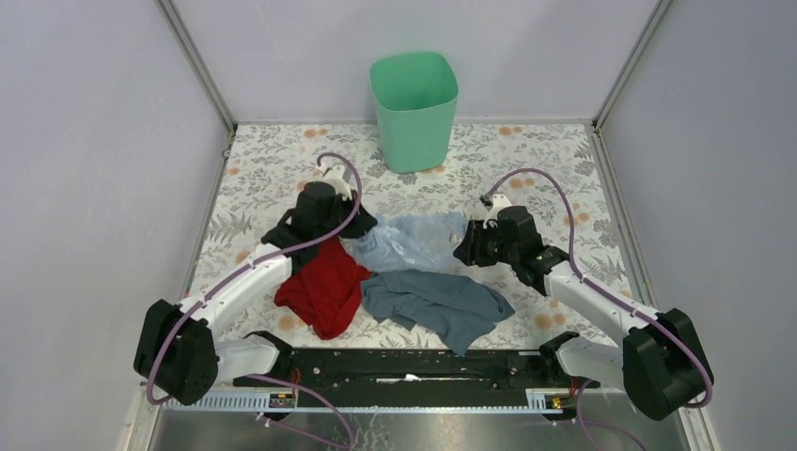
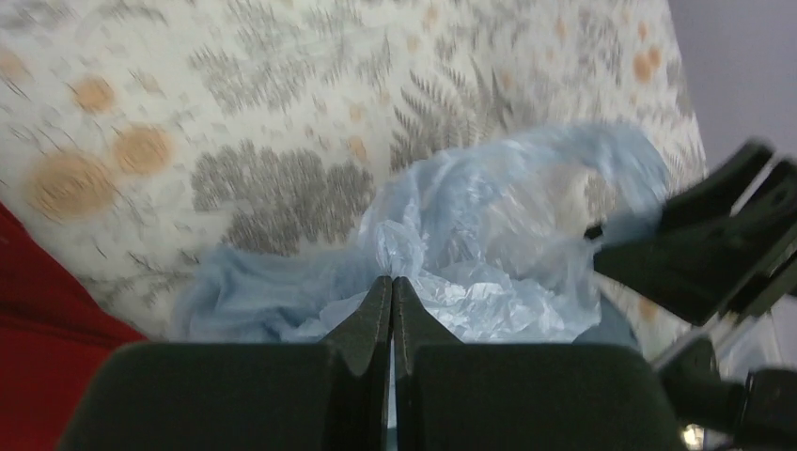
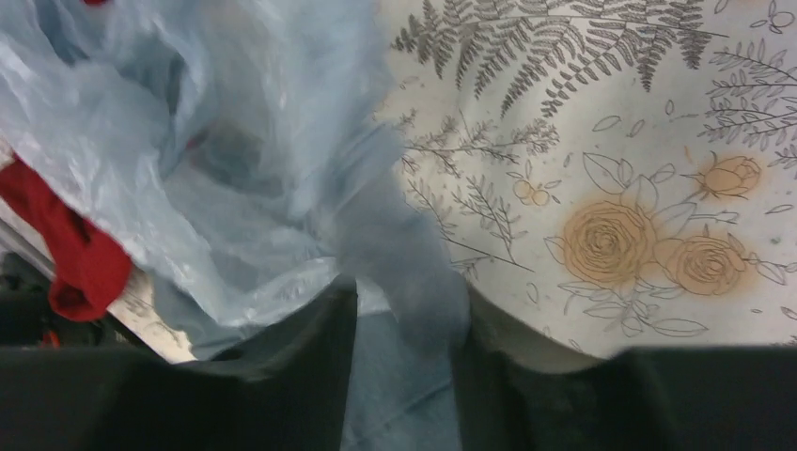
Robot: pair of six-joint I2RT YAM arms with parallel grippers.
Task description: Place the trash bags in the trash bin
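Observation:
The trash bag (image 1: 414,240) is a crumpled pale-blue film lying mid-table between both grippers. My left gripper (image 1: 362,225) sits at its left end; in the left wrist view the left gripper (image 2: 392,282) has its jaws pinched together on a gather of the bag (image 2: 489,254). My right gripper (image 1: 467,246) is at the bag's right end. Seen from the right wrist, the right gripper (image 3: 406,305) has its jaws apart, and a twisted strand of the bag (image 3: 188,169) hangs loose between them. The mint-green trash bin (image 1: 414,108) stands upright at the far edge.
A red cloth (image 1: 324,287) lies under the left arm and a grey-blue cloth (image 1: 437,305) lies just in front of the bag. The table wears a floral cover (image 1: 526,160). Grey walls and metal posts close in the left, right and back.

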